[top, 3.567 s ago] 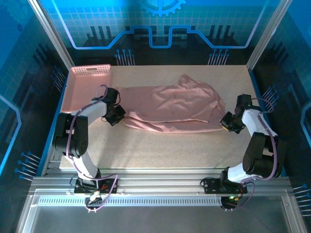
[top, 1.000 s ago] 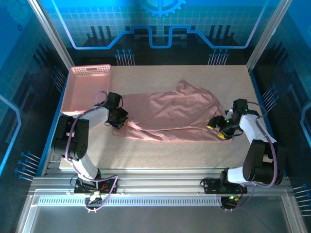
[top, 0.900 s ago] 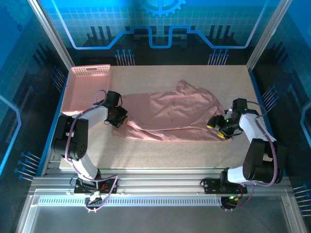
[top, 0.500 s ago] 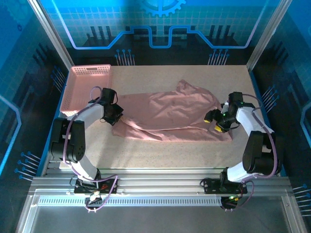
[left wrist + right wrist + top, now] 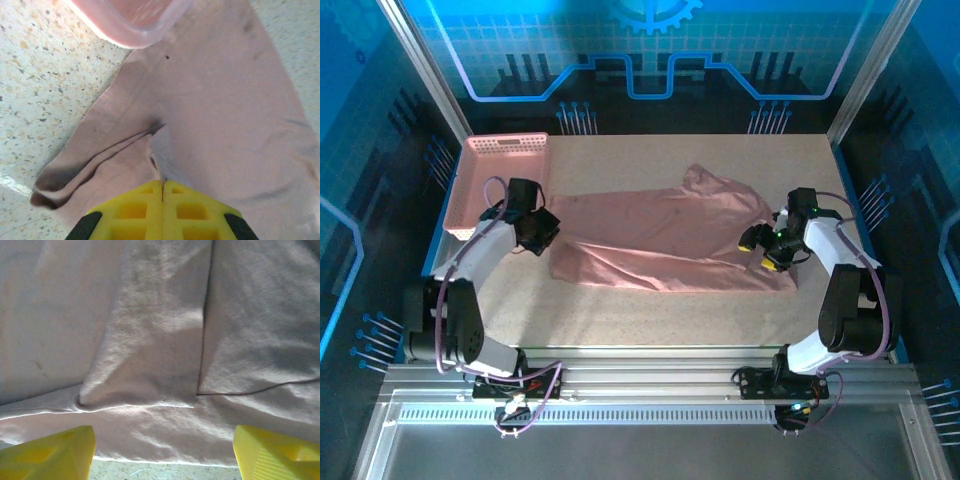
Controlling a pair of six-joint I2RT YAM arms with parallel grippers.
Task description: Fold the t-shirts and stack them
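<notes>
I've got one dusty-pink t-shirt lying partly folded across the middle of the table, stretched out left to right. It's mostly flat but creased, with a bunched peak toward its far right. The left end narrows into loose folds just beside the basket.

One t-shirt lies on one counter, with one basket beside its left end. Two hands: the left hand and right hand, at the t-shirt's two ends.

The right claw stands wide apart over the wrinkled pink t-shirt.
</notes>
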